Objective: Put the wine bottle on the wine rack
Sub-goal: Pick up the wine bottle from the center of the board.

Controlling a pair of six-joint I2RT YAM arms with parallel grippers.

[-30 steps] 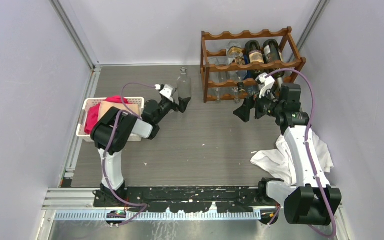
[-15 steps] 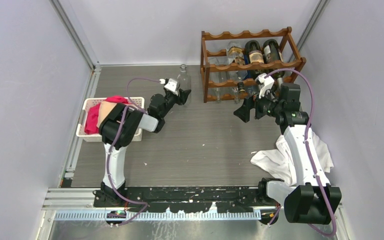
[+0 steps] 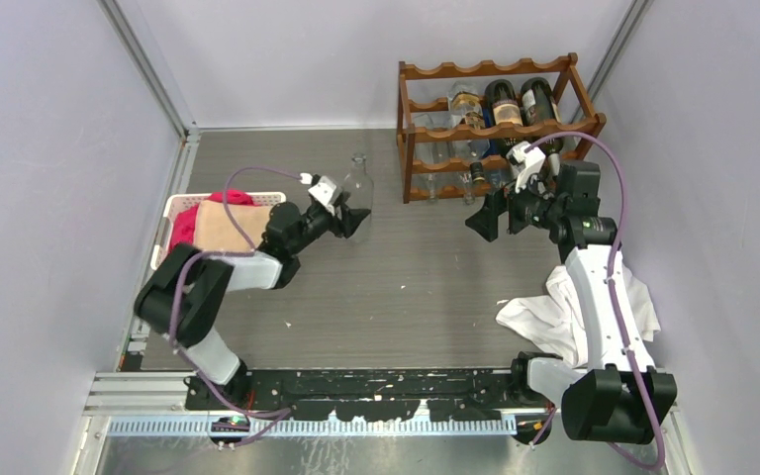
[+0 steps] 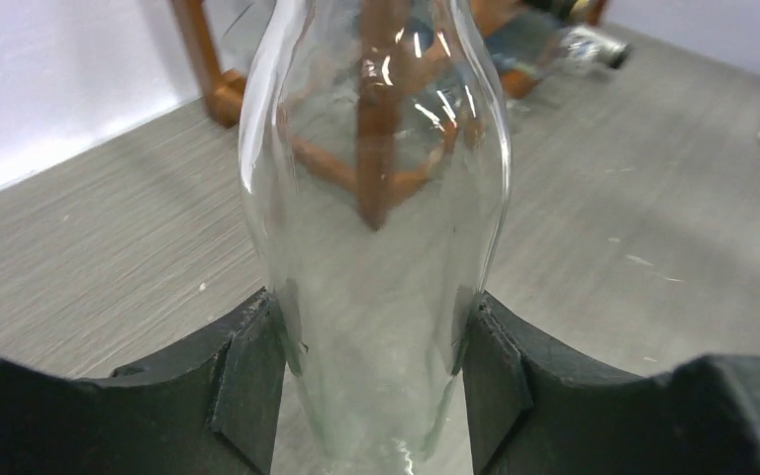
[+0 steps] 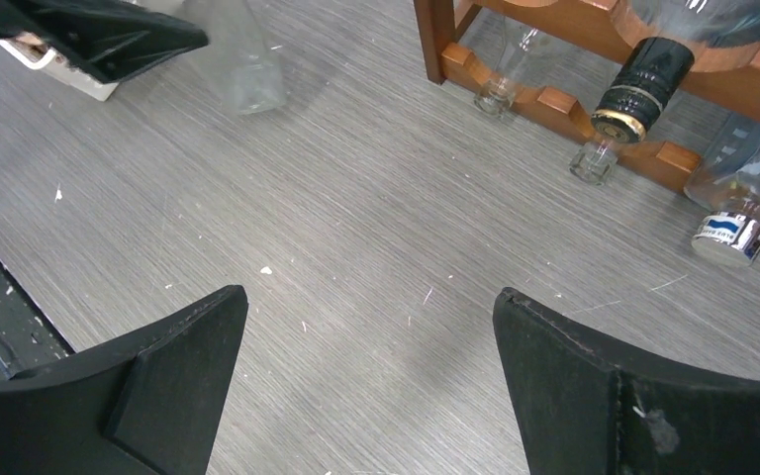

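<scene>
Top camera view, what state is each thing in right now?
clear bottle: upright, gripped.
left gripper: shut on the clear bottle.
right gripper: open, empty.
wine rack: standing, partly loaded with bottles.
basket: holding cloths.
white cloth: crumpled.

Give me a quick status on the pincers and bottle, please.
Left pincer closed on clear bottle, left of rack. Right pincer open, empty, near rack front. Rack holds several bottles; nothing blocking approach.
</scene>
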